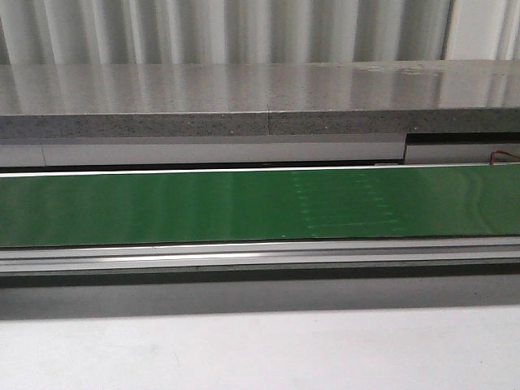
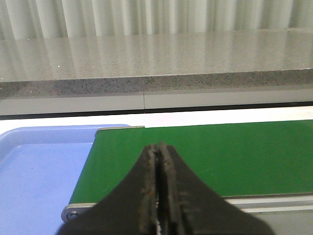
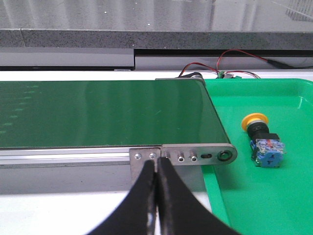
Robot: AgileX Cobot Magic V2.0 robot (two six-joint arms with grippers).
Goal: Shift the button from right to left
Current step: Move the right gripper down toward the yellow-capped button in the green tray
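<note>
Presently, one button (image 3: 261,138): a small push-button with a round yellow-orange cap, a dark collar and a blue boxy rear block fitted with small metal screws, lying on its side in the green tray (image 3: 293,196), cap pointing away from the camera, seen only in the right wrist view. The tray is smooth moulded plastic with a raised rim, and it sits just beside the end of the green belt (image 3: 102,112); the button lies apart from that end, touching neither the rim nor the belt. The belt is a flat, slightly glossy green band, far wider than the button, running in a pale metal frame whose rounded end plate (image 3: 198,155) carries several screw heads. Red and black wires (image 3: 230,58) loop behind the tray's far edge. At the belt's other end, in the left wrist view, a light blue tray (image 2: 34,171) with rounded corners lies partly under the belt's corner. Behind the belt runs a speckled grey stone-like ledge (image 1: 260,97), polished and reflective, before a corrugated pale wall (image 1: 244,28). The white desk (image 1: 260,349) fills the near side in the front view. Right tool (image 3: 156,176): dark, tapered fingers pressed together, holding nothing, poised near the belt's end plate. Left tool (image 2: 159,166): dark, worn fingers likewise pressed together, empty, held over the belt near the blue tray. Neither arm appears in the front view; both trays are cut off at the picture edges.
</note>
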